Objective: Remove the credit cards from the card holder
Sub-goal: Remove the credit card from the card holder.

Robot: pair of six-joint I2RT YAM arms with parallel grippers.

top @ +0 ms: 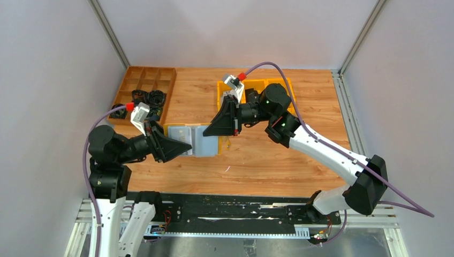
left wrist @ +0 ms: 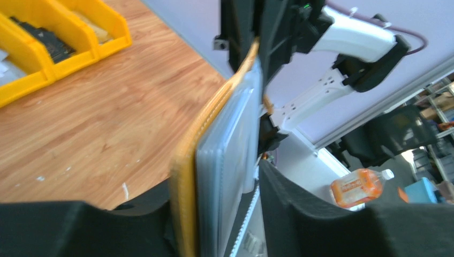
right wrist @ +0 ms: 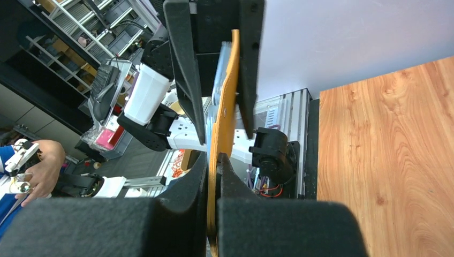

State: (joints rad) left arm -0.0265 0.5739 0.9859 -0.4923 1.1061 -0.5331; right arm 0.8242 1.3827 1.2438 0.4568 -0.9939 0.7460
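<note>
The card holder [top: 202, 140] lies open, grey-blue inside up, over the wooden table [top: 267, 160], with the left gripper [top: 187, 149] at its left edge, the right gripper [top: 218, 131] at its right edge, a tan compartment tray [top: 152, 68] holding black pieces [top: 150, 97] beyond it leftward, and yellow bins [top: 254, 84] beyond it rightward.

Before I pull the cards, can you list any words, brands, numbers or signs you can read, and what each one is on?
No text can be read in any view.
Card holder: plain mustard cover and grey-blue sleeves, faint print on the card in the left sleeve, too blurred to read.
Orange bottle beyond the table: it has a label, too blurred to read.
Yellow bins: no label visible.
</note>
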